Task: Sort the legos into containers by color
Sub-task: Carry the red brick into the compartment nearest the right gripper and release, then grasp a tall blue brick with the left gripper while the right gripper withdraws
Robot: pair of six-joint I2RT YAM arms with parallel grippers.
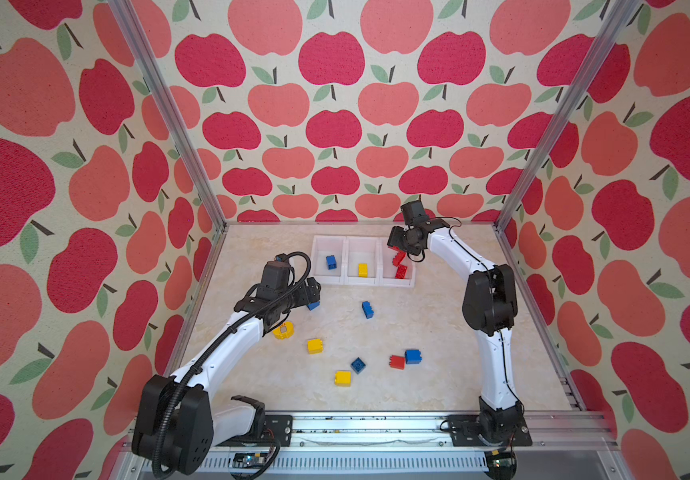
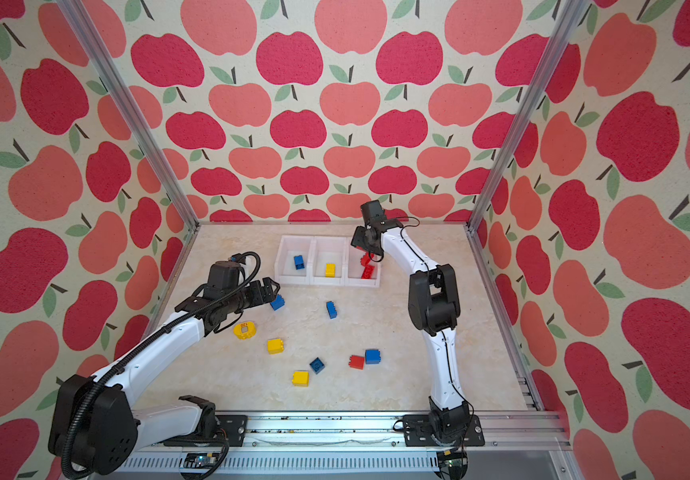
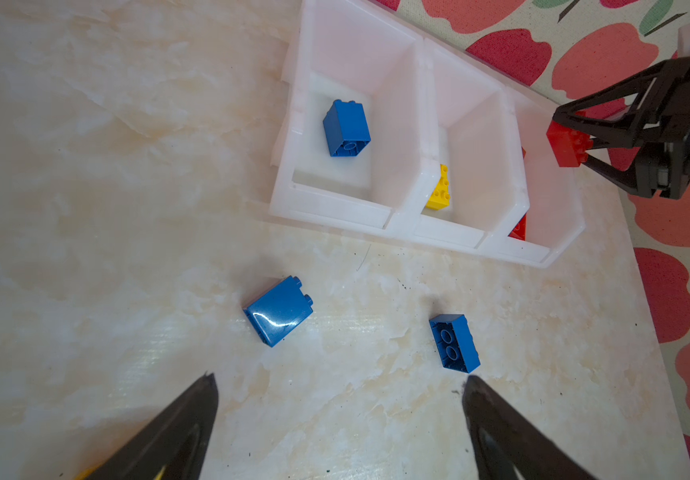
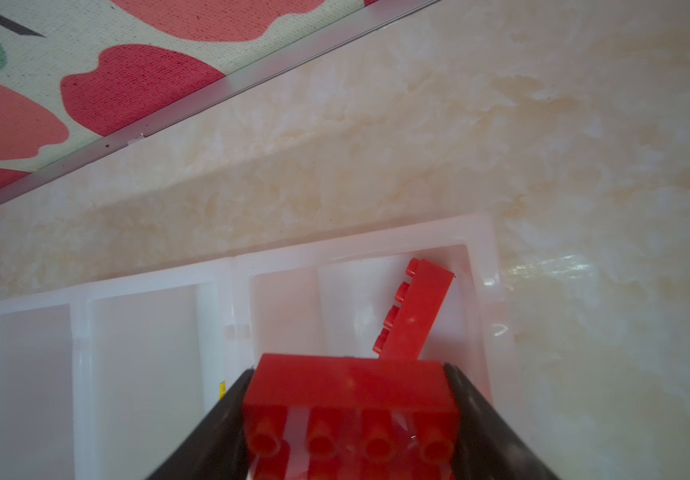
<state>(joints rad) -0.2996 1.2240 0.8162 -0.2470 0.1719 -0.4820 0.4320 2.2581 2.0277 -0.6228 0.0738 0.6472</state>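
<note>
Gripping a long red studded plastic brick (image 4: 347, 399) by its two ends, the right gripper (image 4: 349, 374) hangs over the end bin of the white translucent three-bin container row (image 1: 362, 281), the bin on the right in both top views. Brick & fingers (image 4: 218, 424) are cut off at the wrist pic's edge. Behind them a second red brick (image 4: 418, 307) leans tilted on the bin wall; the rest of that bin is hidden. In a top view the gripper covers most of the held brick, and the red pieces (image 1: 401, 271) below can't be counted.

The left gripper (image 3: 340, 379) is empty, fingers (image 3: 177, 432) spread wide, only the tips in its wrist view. It sits low near a glossy blue block (image 3: 279, 311) lying on the table, not touching; a smaller blue brick (image 3: 455, 343) shows its hollow underside just beside one tip. The 1st bin has a lone blue brick (image 3: 346, 129); the mid bin's yellow brick (image 3: 441, 189) is half hidden by the divider. A rounded yellow piece (image 2: 244, 330) w/ a grey square lies just beside the left arm. Five loose bricks (image 1: 314, 345), yellow, blue & red, lie nearer the front.

Tabletop (image 1: 426, 324): cream marbled, glossy, dark specks. Apple-print fabric walls (image 1: 335, 124) on three sides, aluminium posts (image 1: 173, 124) at the corners, a metal rail (image 1: 376, 424) along the near edge.
</note>
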